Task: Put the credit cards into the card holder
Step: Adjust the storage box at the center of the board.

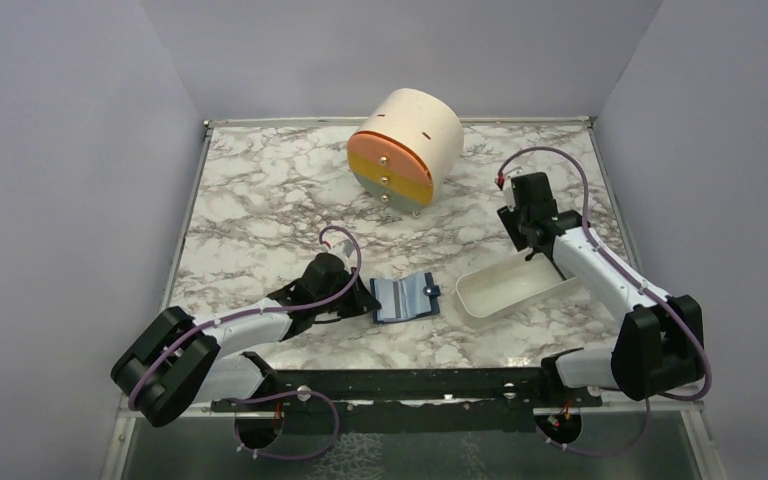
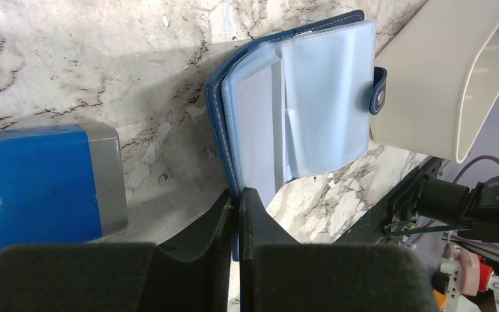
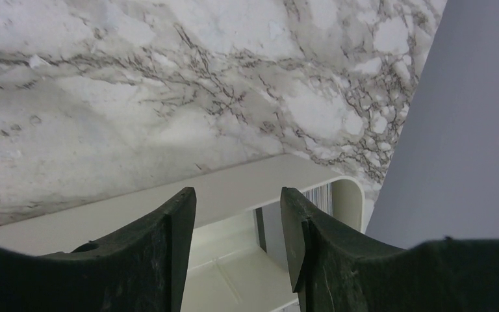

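One grey-veined marble table (image 1: pixel 260 200) carries everything. One round cream drawer cabinet (image 1: pixel 420 130) stands far back. One white oblong plastic tray (image 1: pixel 515 290) lies just right of one open navy bifold card holder (image 1: pixel 407 298). The left gripper (image 2: pixel 239 195) is clamped on its left cover edge; the right gripper (image 3: pixel 237 201), jaws apart, hovers over the tray. One bright blue block (image 2: pixel 39 188) sits nearby. Pale credit cards (image 3: pixel 273 234) seem to stand in the tray, count unclear; thin, stiff and slick, they are probably best pinched by an upright edge.
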